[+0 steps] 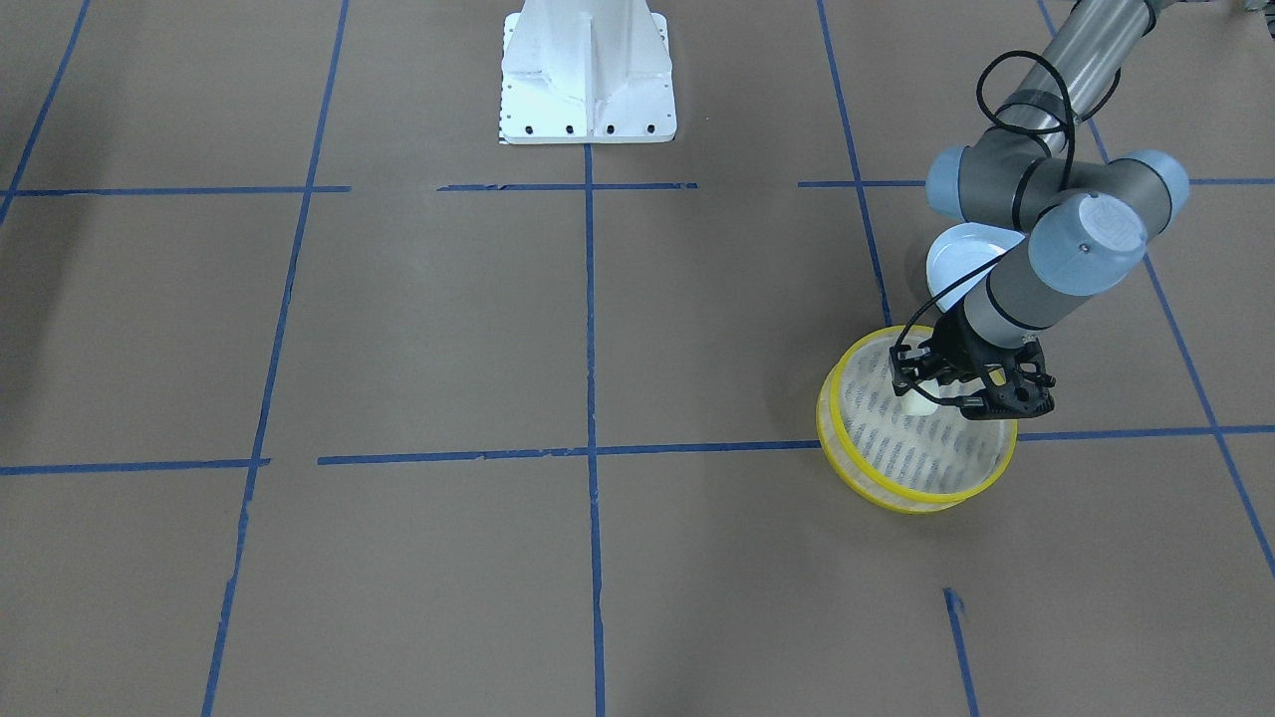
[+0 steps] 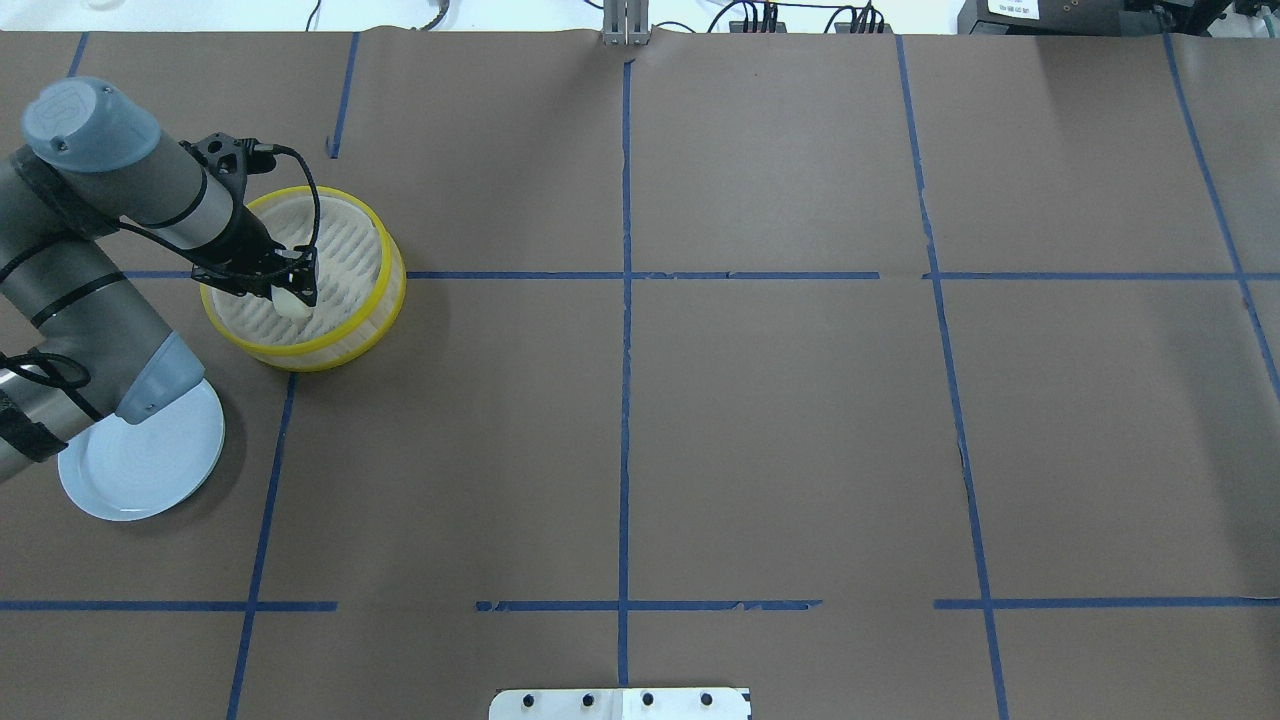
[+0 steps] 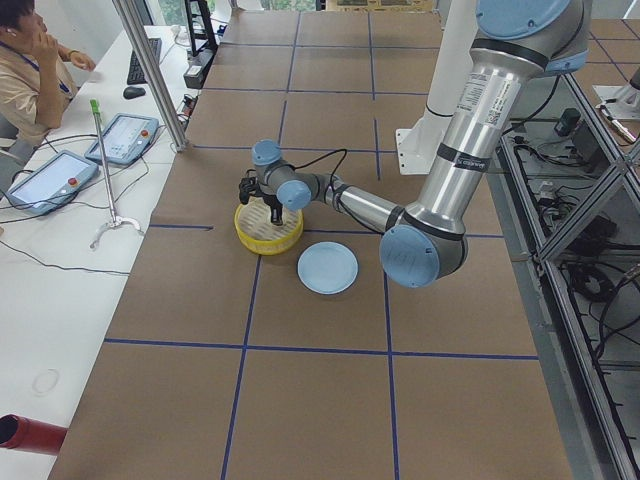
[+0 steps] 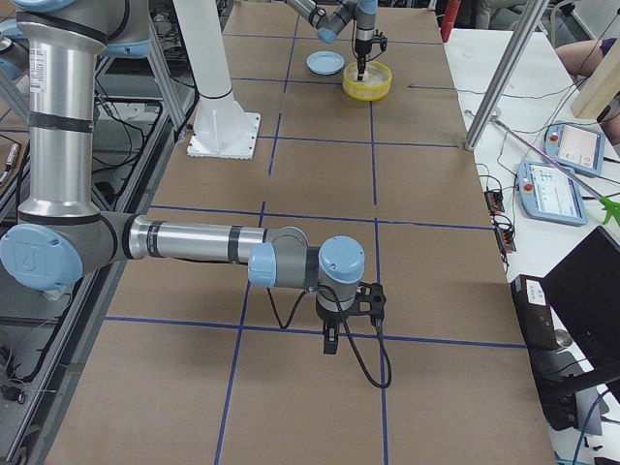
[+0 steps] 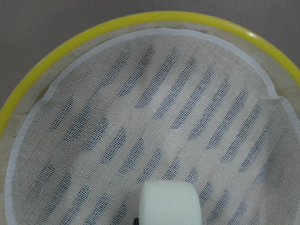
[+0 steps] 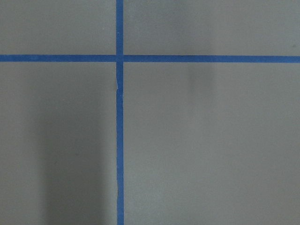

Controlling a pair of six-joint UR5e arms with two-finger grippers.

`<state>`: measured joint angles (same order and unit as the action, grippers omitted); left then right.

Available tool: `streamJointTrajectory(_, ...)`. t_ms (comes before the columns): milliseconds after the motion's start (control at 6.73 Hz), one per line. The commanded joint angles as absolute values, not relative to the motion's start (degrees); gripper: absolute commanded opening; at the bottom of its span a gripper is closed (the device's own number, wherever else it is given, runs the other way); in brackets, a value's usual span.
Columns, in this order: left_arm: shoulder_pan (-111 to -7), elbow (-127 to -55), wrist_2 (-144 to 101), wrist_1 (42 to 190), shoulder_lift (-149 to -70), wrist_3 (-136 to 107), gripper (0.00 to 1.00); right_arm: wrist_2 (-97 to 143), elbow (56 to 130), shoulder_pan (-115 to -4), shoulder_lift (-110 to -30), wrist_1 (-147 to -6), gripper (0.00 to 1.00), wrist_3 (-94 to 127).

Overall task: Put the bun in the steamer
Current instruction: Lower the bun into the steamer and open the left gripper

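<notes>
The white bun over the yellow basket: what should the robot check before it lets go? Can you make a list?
1. Small cream-white soft bun gripped by the left gripper fingers: ok.
2. Bun inside the rim of the round yellow-rimmed steamer basket: ok.
3. Basket's mesh-lined slatted floor under the bun bare: ok.
4. Bun touching that floor: cannot tell.
5. Pale blue round plate apart from the basket: ok.
6. Far-off right gripper clear of the basket: ok.

No text is legible; the sticker (image 3: 479,93) on the left arm (image 3: 452,170) and the white label (image 2: 1012,8) beyond the bench (image 2: 780,400) are unreadably small.
</notes>
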<state>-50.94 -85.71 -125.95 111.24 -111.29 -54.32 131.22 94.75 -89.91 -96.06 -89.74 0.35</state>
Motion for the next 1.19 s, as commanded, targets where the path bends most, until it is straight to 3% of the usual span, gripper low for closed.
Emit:
streamJointTrajectory(0,-50.89,-85.26,-125.95,111.36,-111.44,-54.23,0.43,131.22,94.75,-89.91,-96.06,-89.74,1.0,0.35)
streamJointTrajectory(446,-50.89,-85.34,-125.95,111.53,-111.45,-53.97,0.67,131.22,94.75,-89.91,-96.06,-89.74,1.0,0.35)
streamJointTrajectory(743,-51.85,-86.13,-124.47,111.53,-111.45,-53.44,0.99,131.22,94.75,-89.91,-96.06,-89.74,1.0,0.35)
streamJointTrajectory(1040,-58.32,-92.42,-124.89,106.3,-110.92,-53.35,1.0,131.22,94.75,-89.91,-96.06,-89.74,1.0,0.35)
